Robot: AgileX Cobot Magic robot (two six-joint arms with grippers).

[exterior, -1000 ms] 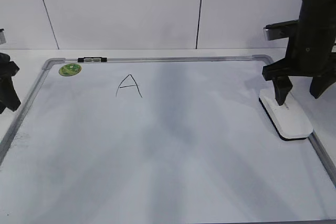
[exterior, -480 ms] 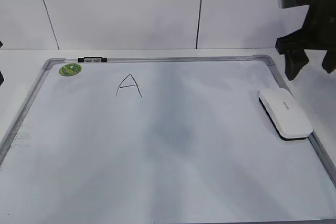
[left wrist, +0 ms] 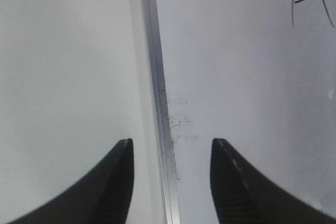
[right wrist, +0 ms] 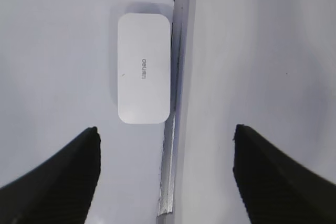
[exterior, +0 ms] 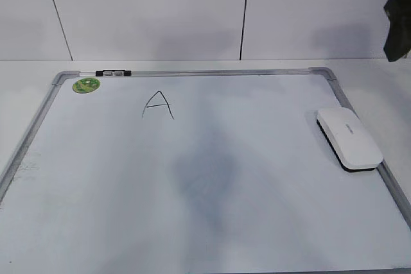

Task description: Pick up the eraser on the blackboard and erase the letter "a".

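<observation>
The eraser (exterior: 349, 138), a white rounded block with a black underside, lies at the right edge of the blackboard (exterior: 192, 72). It also shows in the right wrist view (right wrist: 144, 68), next to the silver frame (right wrist: 170, 171). My right gripper (right wrist: 166, 128) is open and empty, high above the frame and well clear of the eraser. Only a dark part of it (exterior: 398, 27) shows at the exterior view's top right. My left gripper (left wrist: 171, 142) is open and empty over the board's left frame (left wrist: 157, 77). No lowercase "a" shows. A capital "A" (exterior: 157, 104) stands upper left.
A round green sticker (exterior: 85, 85) and a small black-and-silver clip (exterior: 112, 73) sit at the board's top left. A faint grey shadow falls on the board's middle. Marker specks (left wrist: 181, 121) lie by the left frame. A white wall stands behind.
My right gripper has risen up and to the right, away from the eraser, almost out of the exterior view. My left arm has left that view on the left. The eraser has not moved.
</observation>
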